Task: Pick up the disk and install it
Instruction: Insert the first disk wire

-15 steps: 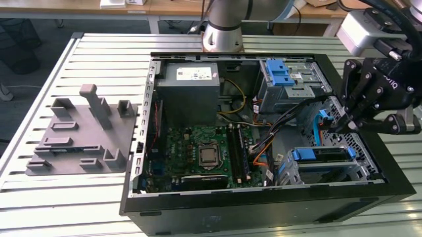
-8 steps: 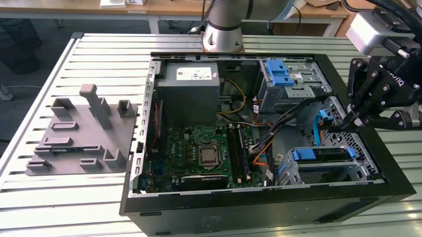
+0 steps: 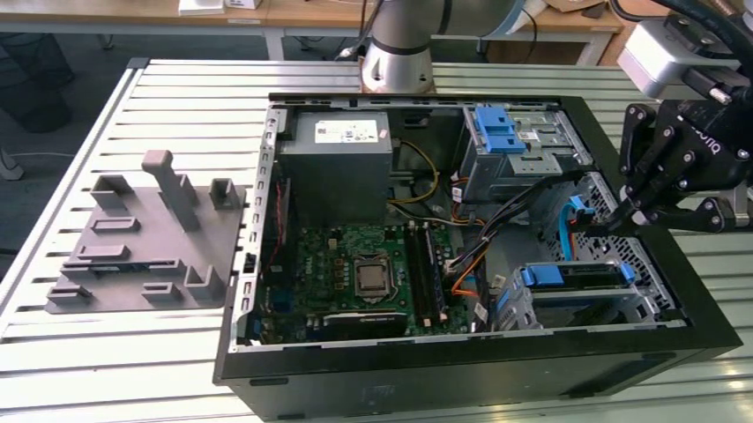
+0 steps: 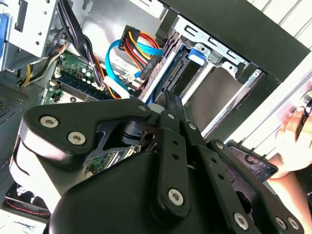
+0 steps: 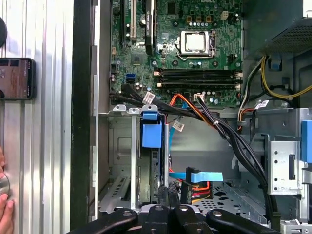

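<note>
The disk sits in the metal bay at the case's near corner on the exterior view's right, its blue bracket on top. In the first wrist view the disk stands on edge between the bay's rails, blue tab toward the motherboard. In the second wrist view I see its blue tab in the same bay. My gripper hangs over the case's edge on the exterior view's right, above and just behind the bay. Its fingertips look shut with nothing between them, a short way off the disk.
A blue data cable and orange and black wires lie close to the fingers. The motherboard, power supply and upper drive cage fill the case. A grey fixture plate lies on the table. A hand and phone are beside the case.
</note>
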